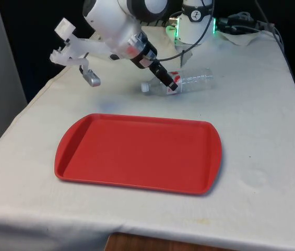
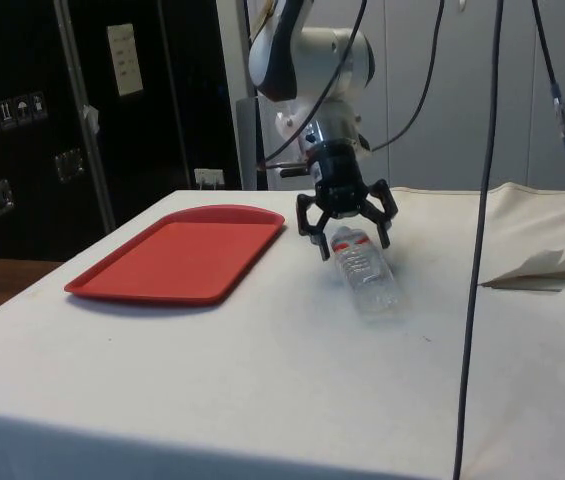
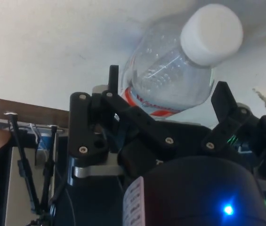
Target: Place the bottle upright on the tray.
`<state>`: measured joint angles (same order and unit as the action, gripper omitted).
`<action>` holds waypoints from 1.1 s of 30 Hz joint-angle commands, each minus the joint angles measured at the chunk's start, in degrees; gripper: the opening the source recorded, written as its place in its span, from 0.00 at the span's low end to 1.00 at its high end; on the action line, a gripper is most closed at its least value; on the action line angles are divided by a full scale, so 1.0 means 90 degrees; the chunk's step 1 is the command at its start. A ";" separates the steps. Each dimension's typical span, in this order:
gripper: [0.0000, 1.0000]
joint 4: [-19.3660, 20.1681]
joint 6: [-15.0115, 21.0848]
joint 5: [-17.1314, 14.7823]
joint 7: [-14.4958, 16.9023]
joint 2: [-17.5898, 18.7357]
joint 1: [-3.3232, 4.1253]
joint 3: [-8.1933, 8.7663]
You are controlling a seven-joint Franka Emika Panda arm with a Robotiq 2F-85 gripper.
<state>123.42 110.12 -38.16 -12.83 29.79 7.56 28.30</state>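
A clear plastic bottle [image 1: 191, 80] with a white cap and a red label lies on its side on the white cloth, just beyond the far edge of the red tray [image 1: 137, 151]. Its cap points toward the front view's left. My gripper [image 1: 170, 84] is open and straddles the bottle near the label, one finger on each side. From the side, the gripper [image 2: 350, 238] comes down over the bottle [image 2: 370, 275], and the tray [image 2: 182, 255] lies beside them. The wrist view has the bottle [image 3: 170, 80] between the fingers [image 3: 113, 82], cap toward the camera.
Black cables [image 2: 477, 250] hang down in front of the side camera. A rumpled fold of cloth [image 2: 552, 265] rises to the right of the bottle in the side view. Bundled cables [image 1: 241, 26] lie at the table's far corner.
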 commanded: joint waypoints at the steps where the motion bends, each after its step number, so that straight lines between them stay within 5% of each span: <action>1: 1.00 -0.0057 -0.0115 -0.0076 0.0076 0.0057 -0.0057 -0.0019; 4: 1.00 -0.0057 -0.0134 -0.0083 0.0102 0.0076 -0.0006 0.0038; 18: 1.00 -0.0159 -0.0516 -0.0210 0.0299 0.0191 -0.0076 0.0051; 20: 1.00 -0.0115 -0.0471 -0.0178 0.0274 0.0153 -0.0013 0.0102; 21: 1.00 -0.0185 -0.0592 -0.0242 0.0337 0.0216 -0.0083 0.0064; 33: 1.00 -0.0369 -0.0802 -0.0344 0.0407 0.0376 -0.0045 0.0127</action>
<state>120.61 103.30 -40.91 -9.17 32.77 7.39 29.68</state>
